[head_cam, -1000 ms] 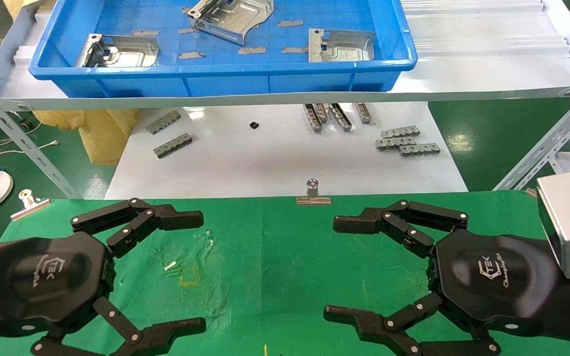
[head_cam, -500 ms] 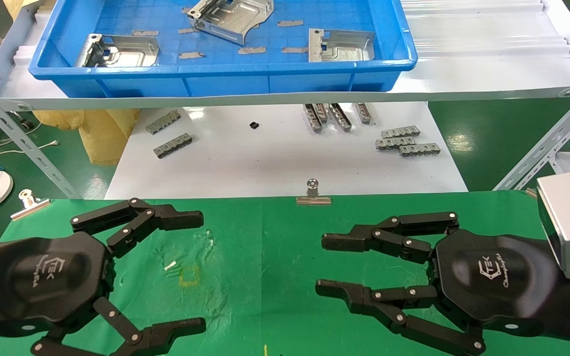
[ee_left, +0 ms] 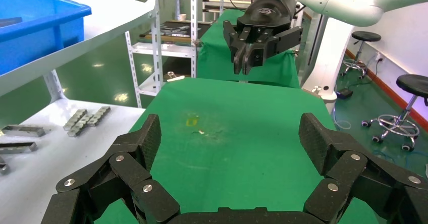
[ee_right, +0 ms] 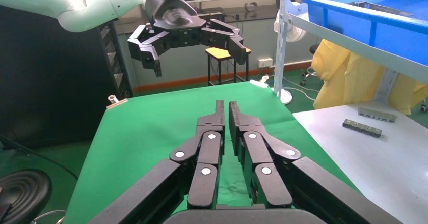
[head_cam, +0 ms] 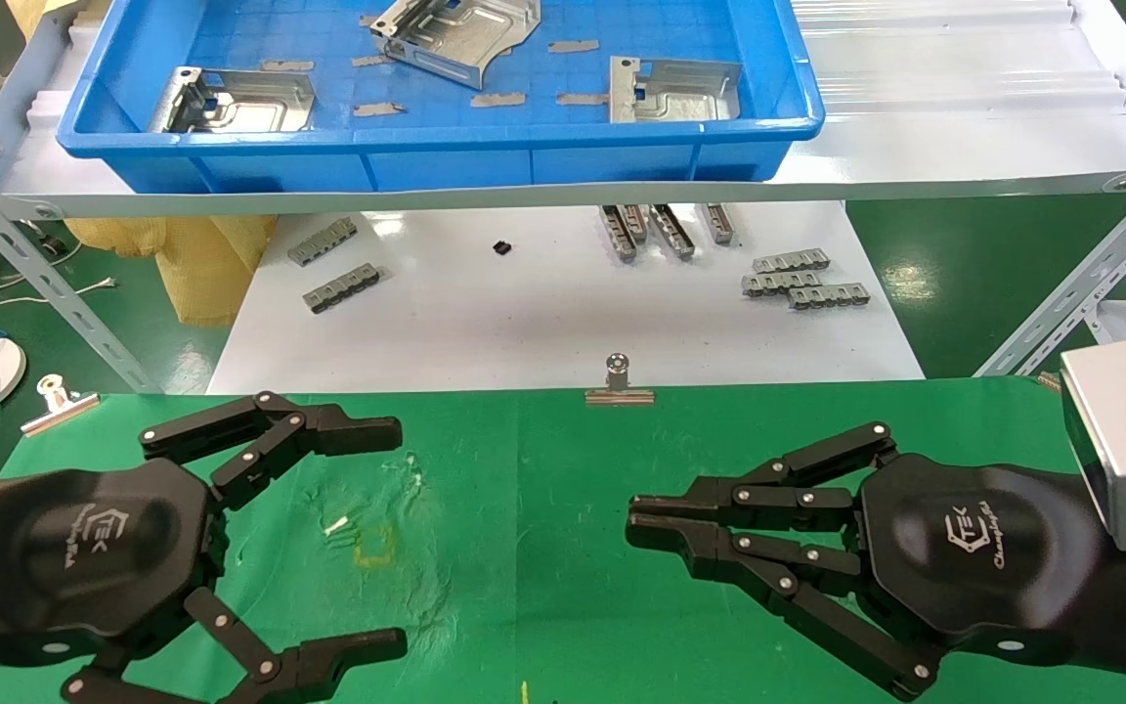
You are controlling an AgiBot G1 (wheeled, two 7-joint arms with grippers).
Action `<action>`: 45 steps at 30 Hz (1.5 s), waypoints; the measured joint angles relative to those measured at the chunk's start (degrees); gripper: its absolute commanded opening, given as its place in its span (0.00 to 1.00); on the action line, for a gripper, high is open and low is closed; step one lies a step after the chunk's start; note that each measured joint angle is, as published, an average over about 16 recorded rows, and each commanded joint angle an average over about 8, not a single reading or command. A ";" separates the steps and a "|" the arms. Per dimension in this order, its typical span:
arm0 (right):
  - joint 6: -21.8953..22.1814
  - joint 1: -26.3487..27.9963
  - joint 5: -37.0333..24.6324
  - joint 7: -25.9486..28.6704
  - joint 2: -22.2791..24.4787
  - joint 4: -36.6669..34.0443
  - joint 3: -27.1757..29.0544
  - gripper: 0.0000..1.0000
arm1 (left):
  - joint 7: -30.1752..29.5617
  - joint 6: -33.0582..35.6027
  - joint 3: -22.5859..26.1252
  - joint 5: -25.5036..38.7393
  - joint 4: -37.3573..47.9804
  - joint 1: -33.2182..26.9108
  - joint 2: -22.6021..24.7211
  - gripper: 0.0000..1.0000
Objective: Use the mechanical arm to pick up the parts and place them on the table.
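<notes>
Your right gripper (head_cam: 633,518) hovers well above the green worktop (head_cam: 543,548) at lower right, fingers (ee_right: 222,128) pressed together on nothing. Your left gripper (head_cam: 397,533) hangs at lower left, fingers spread apart. Three parts (head_cam: 675,90) lie in the blue tray (head_cam: 426,161) at the frame's top.

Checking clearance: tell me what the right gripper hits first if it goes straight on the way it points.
Probably the left gripper: the right gripper, shut, points across the green cloth toward it, with nothing between. Depth is unclear.
</notes>
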 measured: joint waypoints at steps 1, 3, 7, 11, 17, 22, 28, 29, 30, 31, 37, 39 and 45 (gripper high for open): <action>0.00 0.00 0.00 0.00 0.00 0.00 0.00 0.00 | 0.00 0.00 0.00 0.00 0.00 0.00 0.00 1.00; 0.00 0.00 0.00 0.00 0.00 0.00 0.00 0.00 | 0.00 0.00 0.00 0.00 -0.02 0.01 -0.01 1.00; 0.00 0.00 0.00 0.00 0.00 0.00 0.00 0.00 | 0.01 0.01 0.00 0.03 -0.03 0.00 -0.01 1.00; 0.00 0.00 0.00 0.00 0.00 0.00 0.00 0.00 | -0.02 -0.29 0.07 0.33 -0.09 -0.30 0.13 1.00; 0.00 0.01 0.00 -0.01 0.00 -0.01 0.00 0.00 | -0.75 -1.95 0.75 2.73 0.26 -3.29 1.16 1.00; -0.01 0.01 0.00 -0.01 0.00 -0.02 -0.01 0.00 | -1.60 -4.41 2.14 7.14 2.74 -9.38 3.60 1.00; -0.01 0.02 0.01 -0.01 0.00 -0.02 -0.02 0.00 | -1.57 -8.56 4.90 14.98 12.06 -21.02 9.49 1.00; -0.01 0.02 0.01 -0.01 0.00 -0.02 -0.02 0.00 | -1.30 -9.36 5.42 16.37 14.41 -23.23 10.79 1.00; -0.01 0.02 0.01 -0.01 0.00 -0.02 -0.02 0.00 | -0.97 -10.22 5.94 17.77 16.94 -25.44 12.14 1.00; -0.01 0.02 0.01 -0.02 0.00 -0.02 -0.02 0.00 | -0.59 -11.20 6.46 19.15 19.65 -27.61 13.54 1.00; -0.01 0.02 0.01 -0.02 0.00 -0.02 -0.03 0.29 | 2.24 -20.02 9.35 26.86 38.10 -39.51 23.07 1.00; -0.01 0.02 0.02 -0.02 0.00 -0.02 -0.03 0.54 | 3.23 -23.56 10.09 28.85 44.09 -42.75 26.21 1.00; 0.00 0.02 0.02 -0.02 0.01 -0.02 -0.04 1.00 | 5.69 -34.58 11.77 33.28 58.33 -49.39 34.38 0.85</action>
